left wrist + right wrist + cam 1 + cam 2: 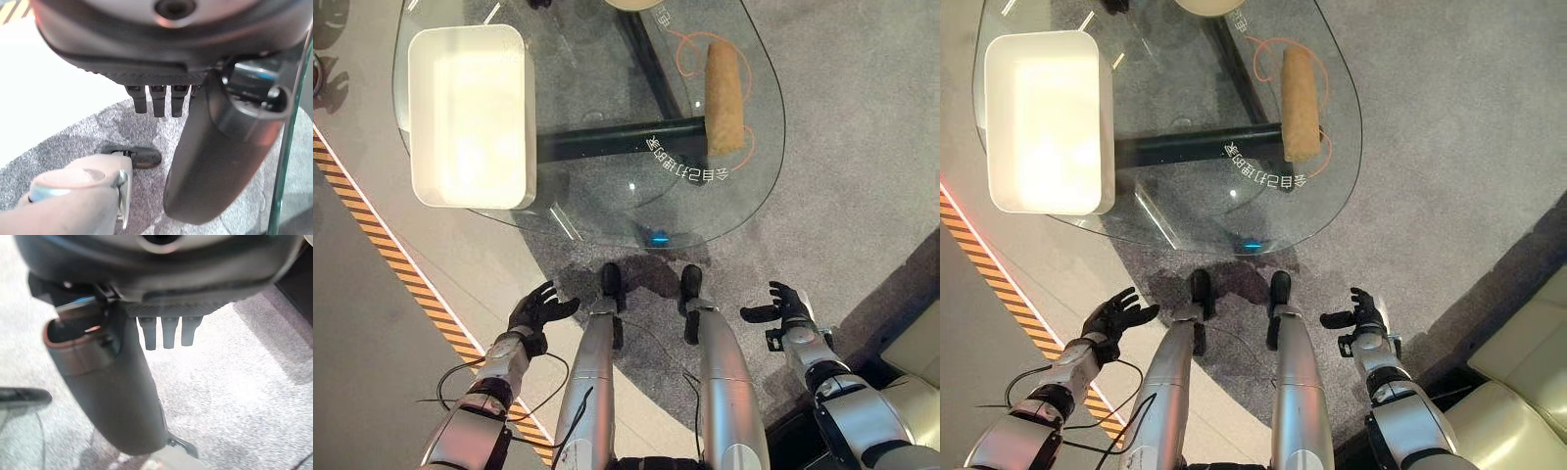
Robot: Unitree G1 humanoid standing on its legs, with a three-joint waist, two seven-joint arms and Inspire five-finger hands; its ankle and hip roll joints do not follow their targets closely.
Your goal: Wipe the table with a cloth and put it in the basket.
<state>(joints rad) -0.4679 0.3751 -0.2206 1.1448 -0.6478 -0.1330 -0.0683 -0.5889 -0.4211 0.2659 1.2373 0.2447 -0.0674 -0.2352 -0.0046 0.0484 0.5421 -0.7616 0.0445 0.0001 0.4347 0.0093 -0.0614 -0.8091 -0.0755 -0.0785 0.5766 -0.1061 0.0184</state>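
Glass table (744, 196), rolled cloth (724, 95) well apart from either robot hand.

Place: a lounge-like showroom or demo room
Signs: glass table (607, 211), grey carpet (862, 147), cream sofa (1513, 392) at lower right, striped floor tape (401, 284) at left

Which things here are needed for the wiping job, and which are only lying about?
For the job:
rolled tan cloth
white basket
glass table
left hand and right hand, both open

Lying about:
round pale object at the table's far edge
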